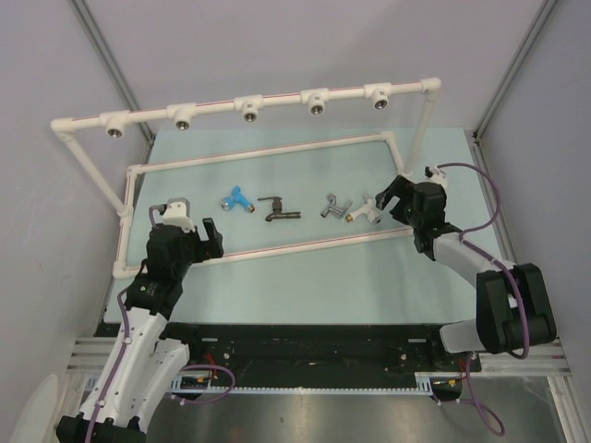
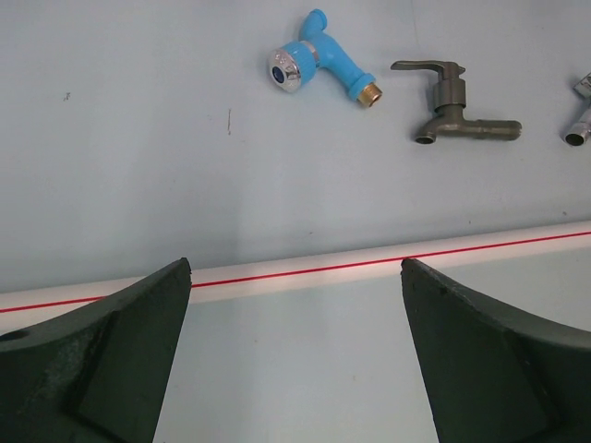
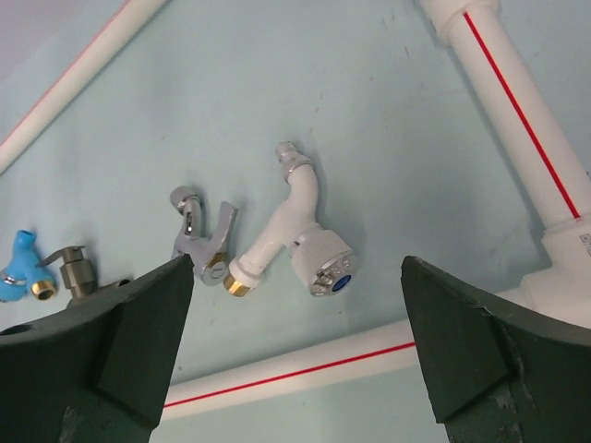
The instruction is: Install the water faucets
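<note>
Four faucets lie in a row on the pale green mat inside the white pipe frame: blue (image 1: 237, 198), dark brown-black (image 1: 278, 211), silver-grey (image 1: 333, 206) and white (image 1: 363, 212). My left gripper (image 1: 192, 229) is open and empty above the frame's near pipe (image 2: 305, 268); the blue faucet (image 2: 321, 63) and the dark faucet (image 2: 452, 103) lie beyond it. My right gripper (image 1: 395, 196) is open and empty just right of the white faucet (image 3: 295, 231), with the silver-grey faucet (image 3: 203, 243) next to it.
A raised white pipe rail (image 1: 277, 101) at the back carries several tee fittings with round metal sockets (image 1: 250, 109). The frame's right upright (image 3: 517, 111) stands close to my right gripper. Grey walls enclose the table on both sides.
</note>
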`<state>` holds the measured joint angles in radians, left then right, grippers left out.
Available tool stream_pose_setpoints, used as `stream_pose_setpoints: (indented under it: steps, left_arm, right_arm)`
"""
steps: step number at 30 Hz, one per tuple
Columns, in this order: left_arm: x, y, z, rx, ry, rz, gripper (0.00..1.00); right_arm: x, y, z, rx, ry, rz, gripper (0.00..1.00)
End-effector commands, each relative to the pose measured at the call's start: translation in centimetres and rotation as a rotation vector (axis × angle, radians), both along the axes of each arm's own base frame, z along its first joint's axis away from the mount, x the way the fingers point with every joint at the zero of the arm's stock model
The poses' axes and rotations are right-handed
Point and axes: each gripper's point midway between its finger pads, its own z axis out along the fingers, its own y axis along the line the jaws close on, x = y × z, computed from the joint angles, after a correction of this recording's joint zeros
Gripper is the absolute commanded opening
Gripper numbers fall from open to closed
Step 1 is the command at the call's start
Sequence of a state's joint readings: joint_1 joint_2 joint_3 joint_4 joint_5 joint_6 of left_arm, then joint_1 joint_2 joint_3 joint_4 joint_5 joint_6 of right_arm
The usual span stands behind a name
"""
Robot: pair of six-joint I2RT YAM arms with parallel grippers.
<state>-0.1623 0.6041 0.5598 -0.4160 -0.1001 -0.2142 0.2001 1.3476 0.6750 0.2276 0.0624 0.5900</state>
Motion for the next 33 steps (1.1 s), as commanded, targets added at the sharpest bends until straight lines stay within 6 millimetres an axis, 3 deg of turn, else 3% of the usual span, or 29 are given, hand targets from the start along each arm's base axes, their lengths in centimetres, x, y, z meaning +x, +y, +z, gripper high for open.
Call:
stream_pose_setpoints:
  steps: [1, 3, 8, 13, 20, 27, 28, 33]
  left_arm:
    - [0.3, 0.8, 1.9, -0.022, -0.05, 0.056, 1.0]
    - [0.2, 1.0, 2.0, -0.016, -0.058, 0.061, 1.0]
    - [0.0, 1.2, 2.1, -0.006, -0.071, 0.064, 1.0]
    - [0.1, 0.7, 1.9, -0.003, -0.066, 0.026, 1.0]
    - [0.1, -1.7, 1.0, -0.035, -0.039, -0.115, 1.0]
    - [0.3, -5.3, -0.3, -0.101, 0.015, -0.307, 1.0]
    - [0.3, -6.3, -1.6, -0.112, 0.075, -0.354, 1.0]
    - [0.2, -8.9, -3.7, -0.047, 0.227, -0.465, 1.0]
  right_arm:
    - [1.4, -0.7, -3.1, 0.006, 0.094, 0.004, 0.99]
    - [1.4, -0.3, -4.2, 0.104, 0.141, 0.033, 0.99]
    - [1.1, -3.0, -7.5, 0.201, 0.257, -0.038, 1.0]
    - [0.5, -10.0, -9.0, 0.203, 0.311, -0.27, 1.0]
    - [-0.2, -15.8, -8.9, 0.181, 0.301, -0.462, 1.0]
    - [0.6, -17.5, -7.0, 0.142, 0.228, -0.48, 1.0]
    - [0.9, -17.4, -6.6, 0.138, 0.213, -0.465, 1.0]
    - [1.3, -16.3, -6.1, 0.119, 0.193, -0.416, 1.0]
